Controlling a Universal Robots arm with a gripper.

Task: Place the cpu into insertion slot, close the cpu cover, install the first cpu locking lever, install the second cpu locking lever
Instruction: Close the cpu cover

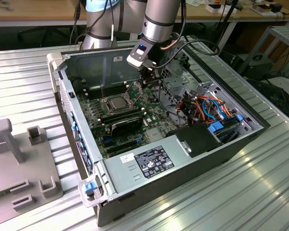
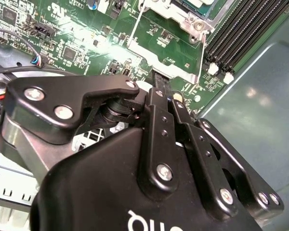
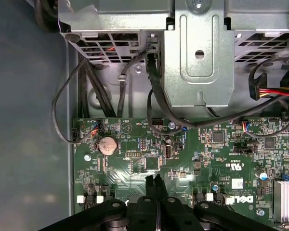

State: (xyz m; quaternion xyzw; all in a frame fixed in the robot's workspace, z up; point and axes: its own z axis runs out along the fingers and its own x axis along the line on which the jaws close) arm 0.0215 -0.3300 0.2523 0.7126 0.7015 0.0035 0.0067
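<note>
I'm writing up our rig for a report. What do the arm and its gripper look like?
The arm is silver-grey tubing with pale blue joint caps; a small grey box with a blue light sits at its wrist, black cables looping beside. The gripper is black: linked bars, silver screws, white lettering on its body.

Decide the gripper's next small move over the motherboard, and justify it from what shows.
Probably press the thin silvery hinged cover frame down onto the small silver-grey square chip: the chip already lies seated, the cover stands tilted up, and the shut black gripper is at its free edge.
</note>
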